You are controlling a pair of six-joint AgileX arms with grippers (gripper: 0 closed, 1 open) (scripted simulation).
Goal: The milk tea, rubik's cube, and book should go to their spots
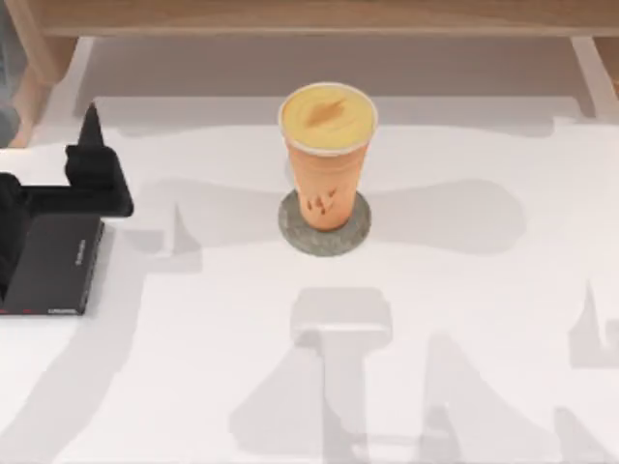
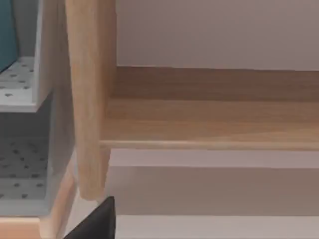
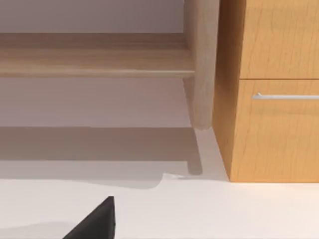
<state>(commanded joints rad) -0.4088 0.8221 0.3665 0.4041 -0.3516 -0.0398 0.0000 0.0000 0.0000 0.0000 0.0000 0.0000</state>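
The milk tea (image 1: pixel 327 155), an orange cup with a yellow top, stands upright on the round grey coaster (image 1: pixel 325 225) at the table's middle back. At the left edge lies the flat black book (image 1: pixel 56 263). My left gripper (image 1: pixel 90 130) hovers just behind that book, far left of the cup, and one dark fingertip (image 2: pixel 97 221) of it pokes into the left wrist view. A teal-blue slab (image 2: pixel 7 30) stands on a pale dotted shelf (image 2: pixel 20 84). The right wrist view catches one dark fingertip (image 3: pixel 97 221) of my right gripper. The rubik's cube is out of view.
A wooden shelf board (image 1: pixel 309 14) runs along the back of the table, with a wooden post (image 2: pixel 89 99) at its left. A wooden drawer cabinet (image 3: pixel 271 89) with a metal handle stands at the right end.
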